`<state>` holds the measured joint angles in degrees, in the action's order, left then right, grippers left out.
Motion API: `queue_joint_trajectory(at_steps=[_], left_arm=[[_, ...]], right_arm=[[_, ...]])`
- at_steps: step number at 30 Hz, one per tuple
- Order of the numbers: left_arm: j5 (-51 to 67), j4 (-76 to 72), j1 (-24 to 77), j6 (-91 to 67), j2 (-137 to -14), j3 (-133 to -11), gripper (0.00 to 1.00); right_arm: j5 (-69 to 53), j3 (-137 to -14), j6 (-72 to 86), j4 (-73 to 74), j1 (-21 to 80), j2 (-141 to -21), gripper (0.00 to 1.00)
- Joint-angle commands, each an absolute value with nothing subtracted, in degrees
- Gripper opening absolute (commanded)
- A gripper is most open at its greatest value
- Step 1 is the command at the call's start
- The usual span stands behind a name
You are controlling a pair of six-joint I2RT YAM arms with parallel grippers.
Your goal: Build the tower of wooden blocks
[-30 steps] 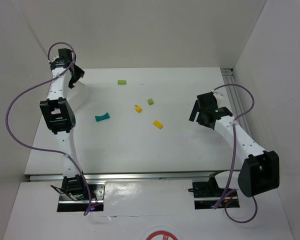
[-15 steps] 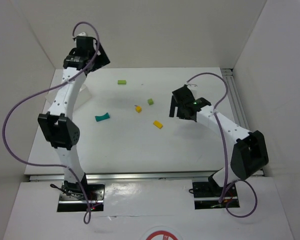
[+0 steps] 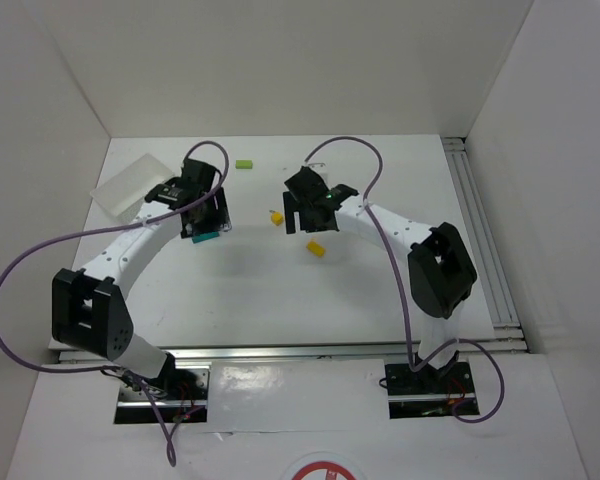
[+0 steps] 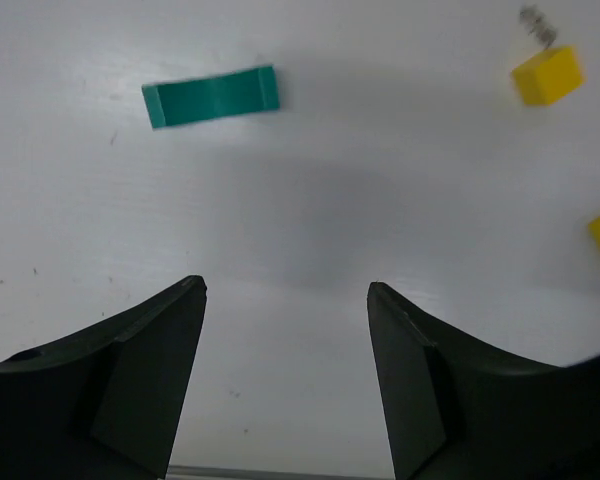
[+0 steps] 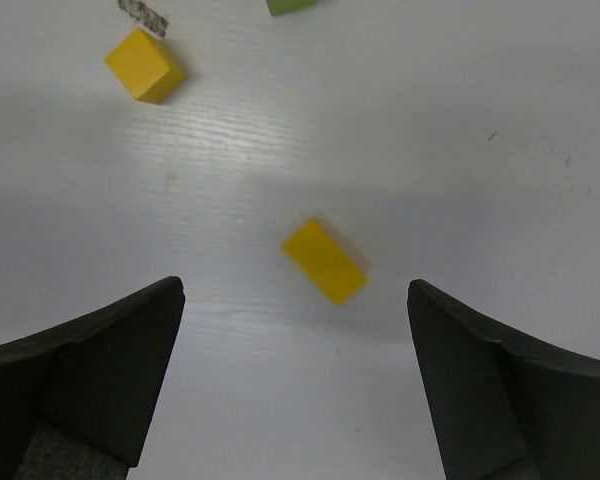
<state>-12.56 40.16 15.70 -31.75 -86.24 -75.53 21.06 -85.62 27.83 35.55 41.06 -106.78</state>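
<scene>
The teal arch piece lies flat on the table ahead of my left gripper, which is open and empty above it. In the top view the arch peeks out under the left gripper. A long yellow block lies between and just ahead of the open, empty fingers of my right gripper. A small yellow cube lies further ahead on the left. A light green block shows at the top edge. In the top view the right gripper hovers over them, near the yellow block.
A white tray lies at the back left. A second green block lies near the back wall. White walls close in the table on three sides; a rail runs along the right edge.
Both arms have swung in towards the table's middle. The left came from the back left corner to above the teal arch. The right came from the right side to above the yellow blocks.
</scene>
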Motion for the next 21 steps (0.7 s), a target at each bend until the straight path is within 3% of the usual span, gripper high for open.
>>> queue_joint_trajectory(at_steps=[1, 9, 15, 21], left_arm=[[-12.2, 39.4, 15.1, -32.0, -81.1, -72.2, 0.78], [-5.7, 39.9, 7.6, -32.0, -83.7, -68.4, 0.79], [-4.8, 39.4, 8.1, -31.4, -85.2, -68.9, 0.83], [-3.5, 40.5, 8.5, -30.3, -87.6, -72.0, 0.86]], right_arm=[[15.7, -89.9, 24.4, 29.4, 39.5, -106.8, 1.00], [14.9, -88.6, 24.9, 31.1, 36.9, -108.4, 1.00], [1.7, -76.0, 26.2, 24.7, 29.3, -99.9, 1.00], [4.3, -75.2, 21.9, 27.5, 32.5, -99.2, 1.00]])
